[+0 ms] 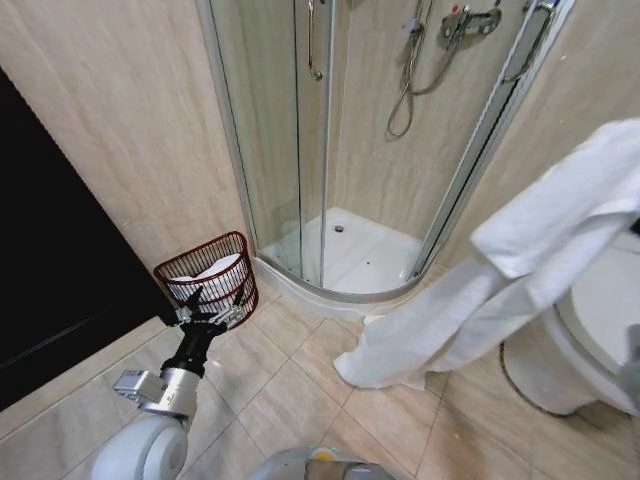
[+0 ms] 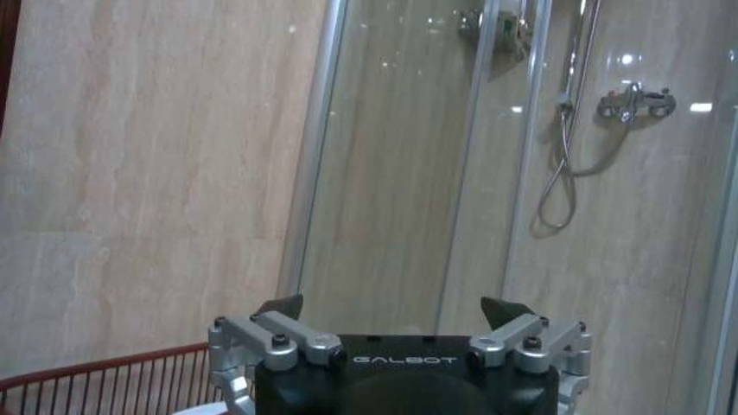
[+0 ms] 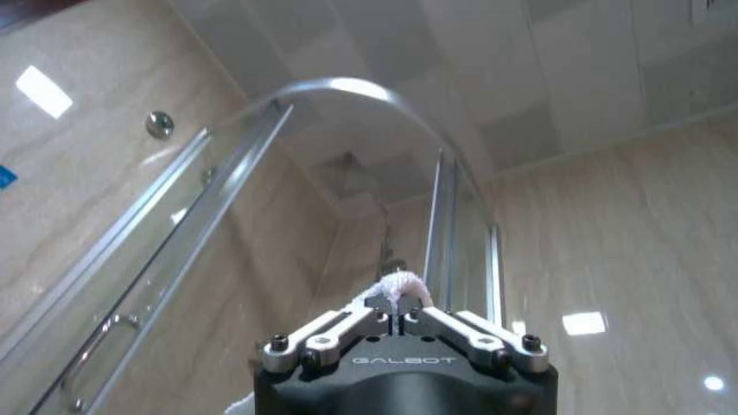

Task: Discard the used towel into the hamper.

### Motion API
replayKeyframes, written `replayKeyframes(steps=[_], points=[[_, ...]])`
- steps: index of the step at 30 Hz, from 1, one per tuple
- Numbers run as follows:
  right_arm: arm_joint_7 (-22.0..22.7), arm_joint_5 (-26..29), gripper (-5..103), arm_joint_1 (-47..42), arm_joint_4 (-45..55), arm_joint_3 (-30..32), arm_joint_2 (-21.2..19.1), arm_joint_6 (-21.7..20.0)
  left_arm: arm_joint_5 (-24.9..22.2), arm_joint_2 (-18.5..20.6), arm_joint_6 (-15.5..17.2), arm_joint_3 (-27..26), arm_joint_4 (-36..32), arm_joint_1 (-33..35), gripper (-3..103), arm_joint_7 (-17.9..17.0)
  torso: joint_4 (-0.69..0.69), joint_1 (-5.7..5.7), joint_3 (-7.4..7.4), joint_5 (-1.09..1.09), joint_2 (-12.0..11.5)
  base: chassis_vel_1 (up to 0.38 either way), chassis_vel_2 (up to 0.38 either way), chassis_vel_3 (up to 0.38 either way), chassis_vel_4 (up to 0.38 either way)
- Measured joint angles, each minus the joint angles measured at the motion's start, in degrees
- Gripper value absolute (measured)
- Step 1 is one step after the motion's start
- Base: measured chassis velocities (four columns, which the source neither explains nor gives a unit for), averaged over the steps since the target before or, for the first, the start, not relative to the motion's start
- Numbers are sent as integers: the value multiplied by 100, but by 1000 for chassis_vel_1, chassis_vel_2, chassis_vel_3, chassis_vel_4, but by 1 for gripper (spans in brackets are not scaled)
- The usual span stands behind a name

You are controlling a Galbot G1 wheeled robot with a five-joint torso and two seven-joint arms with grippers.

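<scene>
The right end effector point(image 3: 398, 322) is pinched shut on a fold of the used towel point(image 1: 500, 290), which hangs in a long white drape from high beside the toilet point(image 1: 590, 350), its lower end pooling on the floor point(image 1: 290, 390) at the foot of the shower tray point(image 1: 350, 260). The hamper point(image 1: 208, 272) stands well apart across the floor, against the wall at the shower's other corner. To do this carry well, I would lift the towel clear of the tiles first, then bring it over the hamper's rim before letting go — a trailing end could snag the wire. The left end effector point(image 1: 212, 303) hovers just in front of the hamper, fingers spread wide. The hamper already holds something white, perhaps another cloth.
</scene>
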Motion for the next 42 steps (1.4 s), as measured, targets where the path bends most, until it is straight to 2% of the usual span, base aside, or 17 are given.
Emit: replayKeyframes(steps=[7,21,24,33,42], points=[[-46,393,1,-44,-48,420,-198,6,0,0,0,0,0,0,100,0,0,67,139,0,205,0,0,0,0],[-24,715,1,230,-276,586,-738,-103,0,0,0,0,0,0,100,0,0,162,333,0,495,0,0,0,0],[-41,847,1,235,-350,729,-900,-123,0,0,0,0,0,0,100,0,0,210,403,0,614,0,0,0,0],[-72,945,1,231,-429,854,-1048,-128,0,0,0,0,0,0,100,0,0,268,534,0,802,0,0,0,0],[-119,970,1,189,-426,874,-1019,-126,0,0,0,0,0,0,100,0,0,352,667,0,1020,0,0,0,0]])
